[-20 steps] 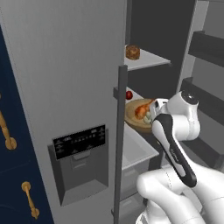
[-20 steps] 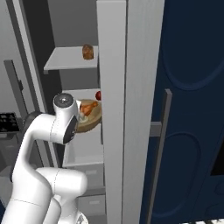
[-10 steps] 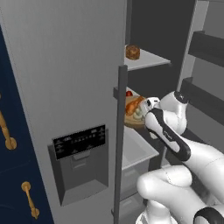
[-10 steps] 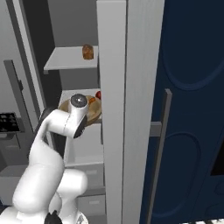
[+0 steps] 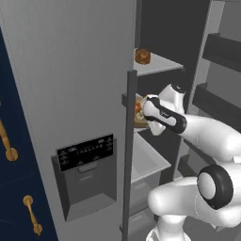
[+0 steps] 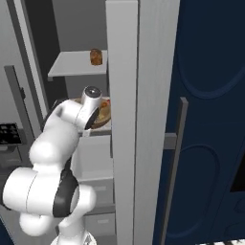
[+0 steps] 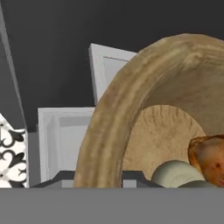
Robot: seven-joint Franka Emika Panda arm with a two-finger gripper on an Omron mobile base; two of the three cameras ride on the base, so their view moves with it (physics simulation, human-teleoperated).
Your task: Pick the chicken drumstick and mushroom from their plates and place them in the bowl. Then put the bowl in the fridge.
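Fingers clamped on the rim of the bowl point(image 7: 131, 109), with chicken drumstick point(image 7: 209, 158) and mushroom point(image 7: 175, 173) inside, held it within the fridge point(image 5: 70, 84); setting it down on a shelf and releasing seemed next.

At the far left of your left base view: dark navy cabinet fronts point(image 5: 14, 188) with brass handles point(image 5: 32, 215). At the right of your right base view: a dark navy panelled wall point(image 6: 210, 95). Lower left of the hand view: a patch of black-and-white patterned tile point(image 7: 11, 153). Left edge of the right base view: a black appliance panel point(image 6: 9, 134).
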